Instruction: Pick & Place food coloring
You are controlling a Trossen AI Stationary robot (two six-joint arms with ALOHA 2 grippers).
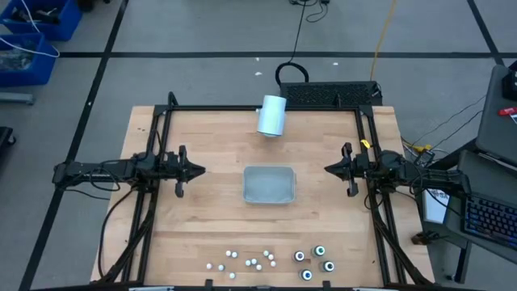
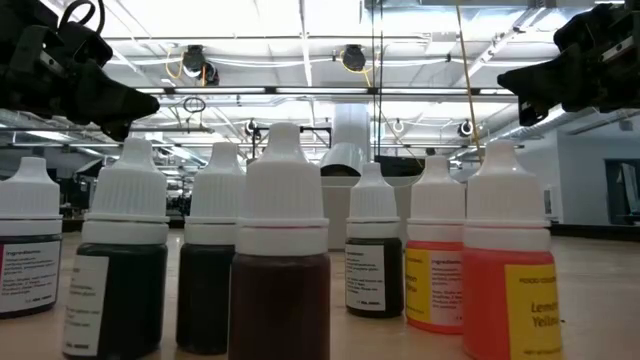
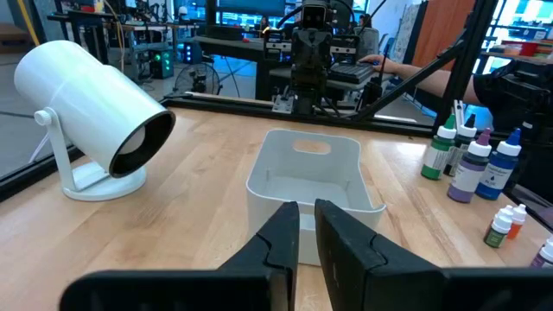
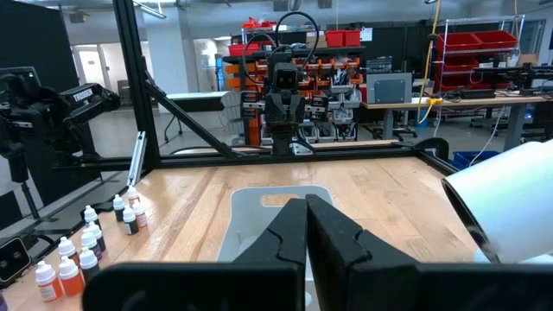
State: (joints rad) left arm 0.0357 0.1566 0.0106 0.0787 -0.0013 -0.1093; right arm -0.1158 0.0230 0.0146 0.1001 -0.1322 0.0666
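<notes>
The food coloring bottles stand upright on their bases near the table's front edge: several small white-capped ones (image 1: 246, 260) and several larger dark ones (image 1: 313, 260). They fill the low view (image 2: 280, 250), with dark, red and orange liquid. My left gripper (image 1: 202, 170) hovers level at the table's left side, its fingers (image 3: 307, 212) only a narrow slit apart, holding nothing. My right gripper (image 1: 326, 169) hovers level at the right side, its fingers (image 4: 307, 207) shut on nothing. Both point at the grey tray (image 1: 269, 184) between them.
The grey rectangular tray (image 3: 311, 173) sits at the table's middle. A large white cylinder on a stand (image 1: 272, 115) (image 3: 91, 104) lies on its side at the far edge. A black frame (image 1: 161, 113) rims the table. Bare wood lies between the tray and the bottles.
</notes>
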